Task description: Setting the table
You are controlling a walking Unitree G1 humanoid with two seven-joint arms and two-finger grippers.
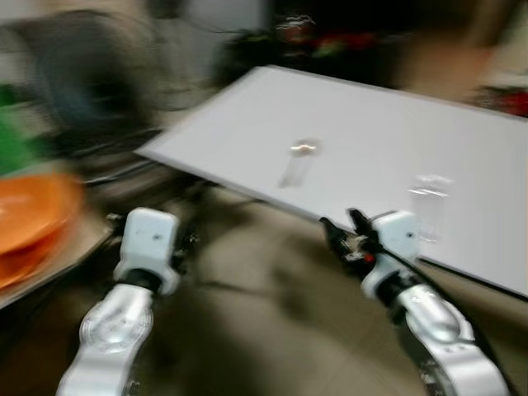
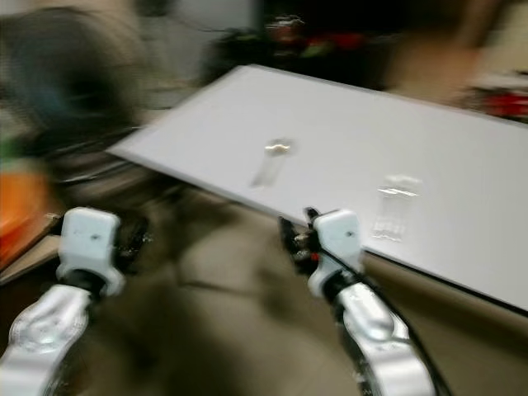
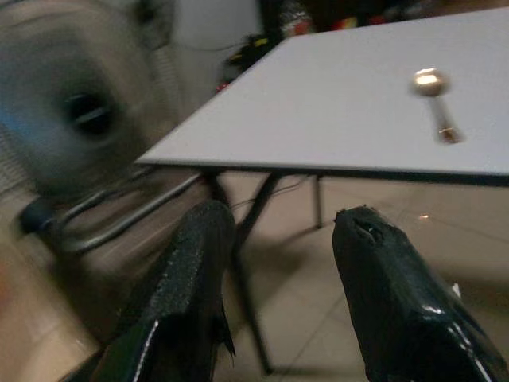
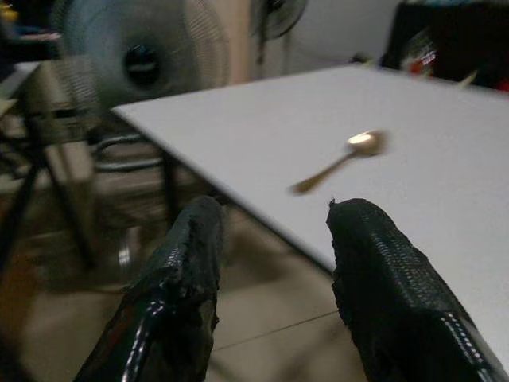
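Far left, orange plates [image 1: 29, 223] sit on a low surface, with a fan [image 4: 139, 56] standing behind. The left gripper [image 3: 278, 239] hangs over the floor short of the table's [image 1: 371, 124] near-left corner, fingers spread wide, holding nothing. A gold spoon [image 4: 338, 163] lies mid-table. The right gripper [image 4: 270, 231] hovers at the table's near edge, fingers also wide and empty. A piece of cutlery lies just right of it; the head views are blurred.

A white table [image 1: 388, 140] on dark metal legs stands over a beige tiled floor [image 1: 264, 330], a standing fan [image 4: 139, 60] just beyond its corner.
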